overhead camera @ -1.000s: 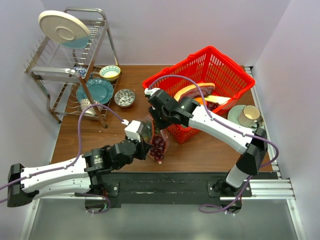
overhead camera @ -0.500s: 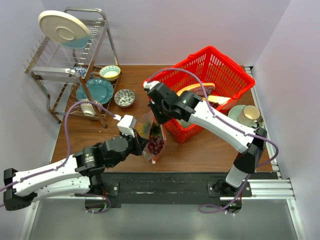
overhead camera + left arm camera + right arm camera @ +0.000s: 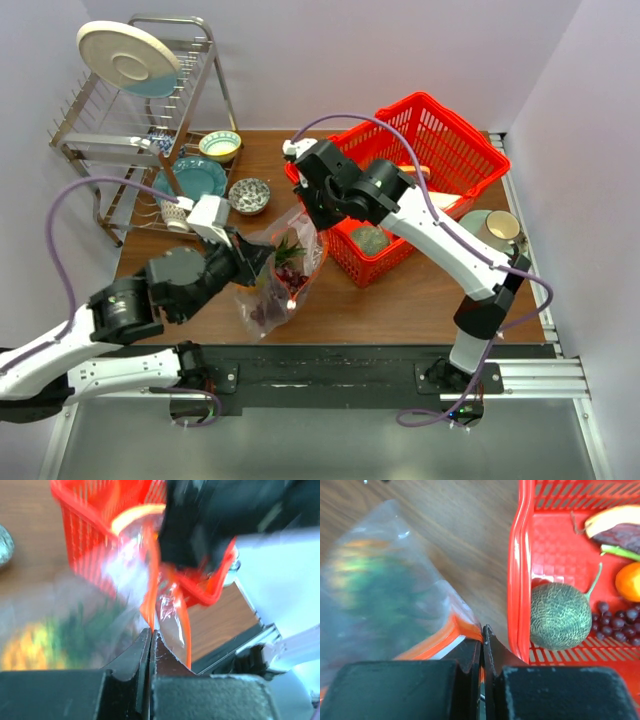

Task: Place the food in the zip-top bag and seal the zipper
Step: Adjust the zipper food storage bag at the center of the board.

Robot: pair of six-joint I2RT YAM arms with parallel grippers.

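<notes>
The clear zip-top bag (image 3: 278,272) hangs between my two grippers above the table. Inside it I see the pineapple's green crown (image 3: 289,250) and the purple grape bunch (image 3: 268,308). My left gripper (image 3: 257,256) is shut on the bag's red-orange zipper (image 3: 149,597) at its left end; the pineapple (image 3: 22,647) shows blurred through the plastic. My right gripper (image 3: 312,222) is shut on the zipper (image 3: 451,631) at the other end, right beside the basket's rim.
The red mesh basket (image 3: 470,160) stands at the back right and holds a netted melon (image 3: 561,616), more grapes and other toy food. A cup on a saucer (image 3: 497,230) sits to its right. A dish rack (image 3: 150,130) with bowls stands at the back left.
Both grippers have lifted the bag and moved it left and back. The left arm has swung up and left, and the bag now hangs stretched between them.
</notes>
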